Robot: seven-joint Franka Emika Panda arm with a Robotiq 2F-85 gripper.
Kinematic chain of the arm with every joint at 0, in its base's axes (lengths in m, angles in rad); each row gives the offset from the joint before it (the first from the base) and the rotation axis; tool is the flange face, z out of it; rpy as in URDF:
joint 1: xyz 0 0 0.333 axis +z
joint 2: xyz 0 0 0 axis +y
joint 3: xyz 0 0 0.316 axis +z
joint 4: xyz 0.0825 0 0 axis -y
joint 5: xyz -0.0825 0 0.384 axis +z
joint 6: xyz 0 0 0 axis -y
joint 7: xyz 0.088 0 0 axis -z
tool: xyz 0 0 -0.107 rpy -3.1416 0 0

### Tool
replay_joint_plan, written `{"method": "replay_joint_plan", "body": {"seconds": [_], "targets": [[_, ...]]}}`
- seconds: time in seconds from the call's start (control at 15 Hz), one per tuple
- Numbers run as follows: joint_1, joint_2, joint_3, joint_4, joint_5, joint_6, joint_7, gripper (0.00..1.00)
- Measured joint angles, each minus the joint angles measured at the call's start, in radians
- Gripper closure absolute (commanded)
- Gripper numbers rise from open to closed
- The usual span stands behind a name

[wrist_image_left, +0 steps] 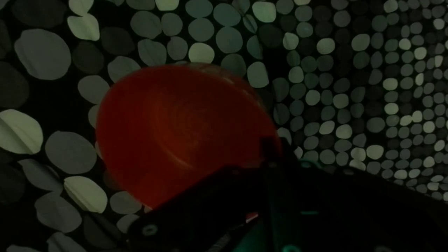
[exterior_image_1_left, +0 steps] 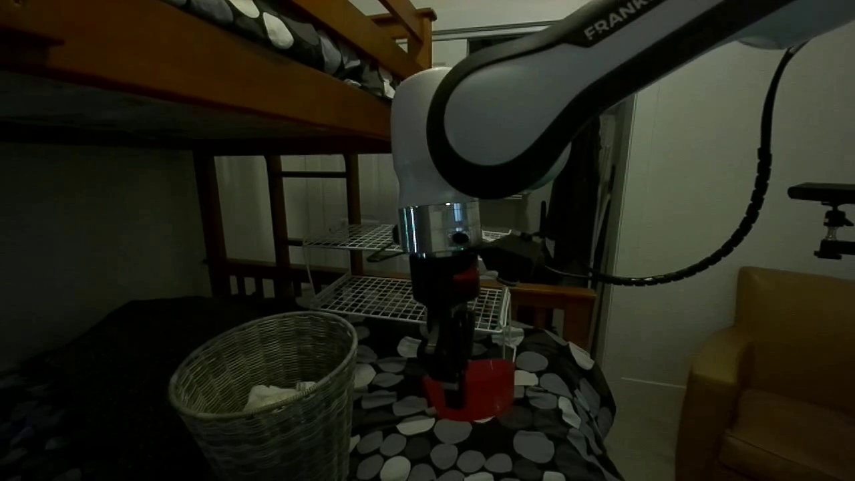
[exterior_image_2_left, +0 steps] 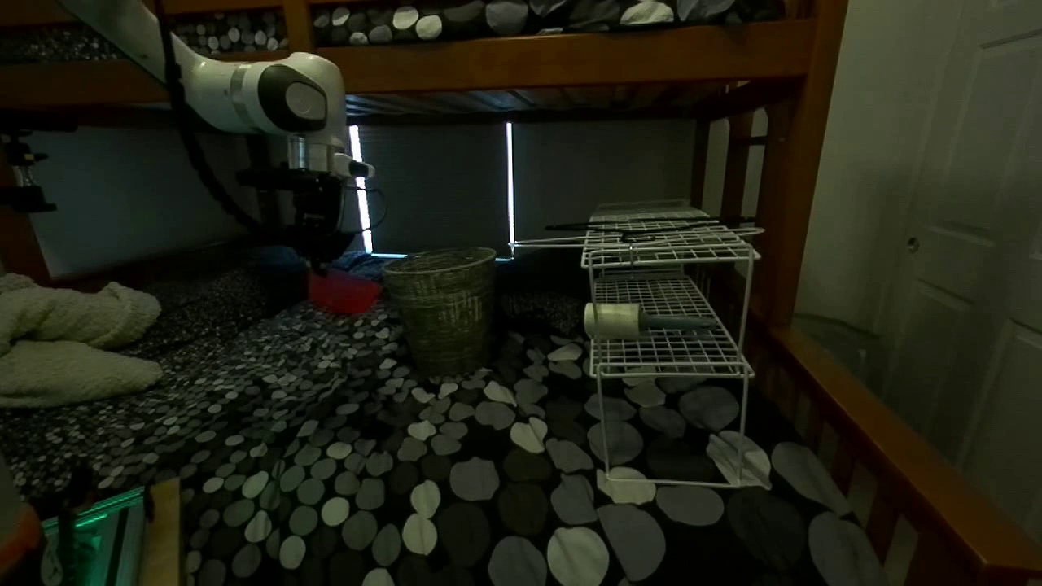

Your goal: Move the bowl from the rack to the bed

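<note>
Black gripper [exterior_image_1_left: 454, 394] pinching round red plastic bowl [exterior_image_1_left: 491, 389] by rim, approx. 3 o'clock (wrist view), over wooden bunk bed [exterior_image_1_left: 534, 447] w/ black spotted cover; contact unclear. Risk: one-sided grip released too high, bowl prob. tips.

Red bowl [wrist_image_left: 182, 122], end effector [wrist_image_left: 277, 146] pinching its rim, spotted bed cover [wrist_image_left: 336, 84]

basket [exterior_image_2_left: 448, 317]: woven, upright, seen in both exterior views. white item [exterior_image_1_left: 274, 395] inside, crumpled, material unclear, lower part hidden by the weave. roller [exterior_image_2_left: 615, 321]: lying on its side, pale sleeve, darker handle. blanket [exterior_image_2_left: 77, 374]: cream, bunched, well apart from the basket. door [exterior_image_2_left: 997, 285]: pale, panelled, round knob [exterior_image_2_left: 912, 243] fitted. armchair [exterior_image_1_left: 785, 334]: tan, in front of a pale wall [exterior_image_1_left: 695, 167]. blind [exterior_image_2_left: 435, 191]: dark, bright light along its upright edges.
</note>
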Motion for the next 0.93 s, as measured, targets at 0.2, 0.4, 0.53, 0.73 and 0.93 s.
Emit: {"method": "replay_joint_plan", "body": {"seconds": [0.2,0.4,0.53,0.73,0.93], "targets": [[0.0,-0.005,0.001,-0.003,-0.023,0.004,-0.006,0.99],[0.008,-0.006,0.012,-0.042,-0.112,0.138,-0.044,0.99],[0.01,-0.004,0.013,-0.115,-0.147,0.301,-0.058,0.99],[0.006,0.01,0.007,-0.237,-0.183,0.513,-0.059,0.99],[0.006,0.027,0.005,-0.33,-0.18,0.579,-0.059,0.97]]}}
